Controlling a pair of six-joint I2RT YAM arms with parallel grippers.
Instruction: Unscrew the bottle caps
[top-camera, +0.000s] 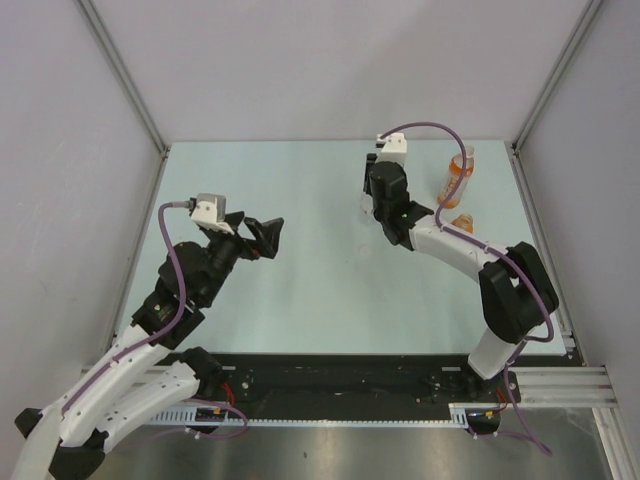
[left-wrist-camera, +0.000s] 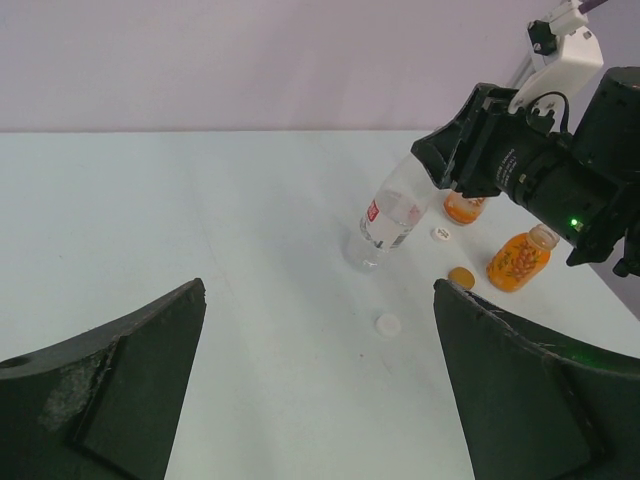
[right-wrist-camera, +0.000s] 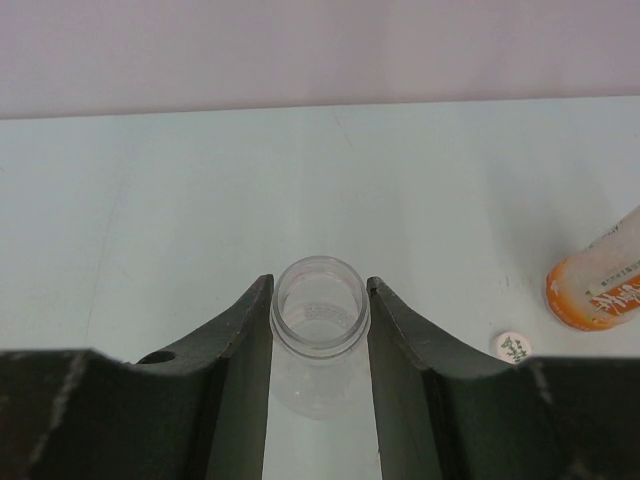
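Note:
My right gripper (right-wrist-camera: 320, 290) is shut on the neck of the clear bottle (right-wrist-camera: 320, 378), whose mouth is uncapped. In the left wrist view the clear bottle (left-wrist-camera: 385, 222) hangs tilted from the right gripper (left-wrist-camera: 437, 170), its base down by the table. A plain white cap (left-wrist-camera: 388, 324), a printed white cap (left-wrist-camera: 441, 233) and an orange cap (left-wrist-camera: 461, 277) lie loose on the table. The taller orange bottle (left-wrist-camera: 520, 258) and the squat orange bottle (left-wrist-camera: 463, 208) stand behind them. My left gripper (left-wrist-camera: 320, 290) is open and holds nothing, well to the left (top-camera: 268, 236).
The taller orange bottle (top-camera: 458, 178) stands near the table's back right, with the small orange bottle (top-camera: 462, 222) just in front of it beside my right forearm. Metal frame posts (top-camera: 125, 75) and grey walls border the pale table (top-camera: 300, 290).

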